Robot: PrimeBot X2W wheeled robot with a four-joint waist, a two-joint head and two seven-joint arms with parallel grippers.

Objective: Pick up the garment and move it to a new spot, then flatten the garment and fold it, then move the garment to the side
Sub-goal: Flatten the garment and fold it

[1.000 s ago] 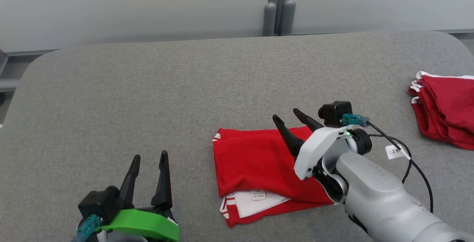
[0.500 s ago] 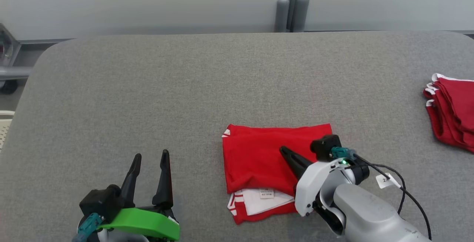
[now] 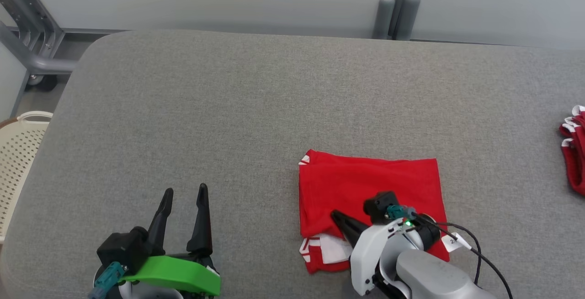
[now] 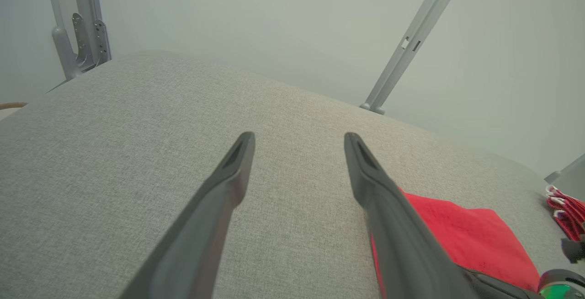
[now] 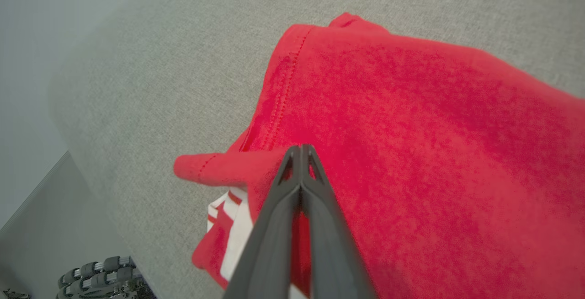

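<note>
Grey cloth covers the wide table [image 3: 219, 107] where a two-armed robot works on a folded red garment [image 3: 370, 184], which lies flat near the front edge, right of centre. The right gripper [image 5: 300, 149] has its two dark fingers pressed together, tips down on the garment's near-left corner. There the top layer curls back off a white striped layer [image 3: 327, 249] underneath. Whether any cloth is caught between the tips cannot be made out. The pose suggests either a pinch on that loose flap or a press to smooth it, a sensible spot, since it is the one untidy corner of an otherwise neat rectangle. The fold looks close to done, and the move to the side is not yet made.

The left gripper [image 3: 183, 190] hovers over bare table well to the garment's left, fingers apart and holding nothing, seemingly parked out of the working arm's way.

At the far right edge sits a pile of red clothes [image 3: 575, 152], well apart from the garment and probably where it is headed; only bare table lies between them. The right arm's own cable [image 3: 477, 244] trails over the garment's near-right corner and could drag on the cloth. A pale basket [image 3: 20, 152] stands beside the table's left end, and a grey metal frame [image 3: 27, 29] stands behind it.
</note>
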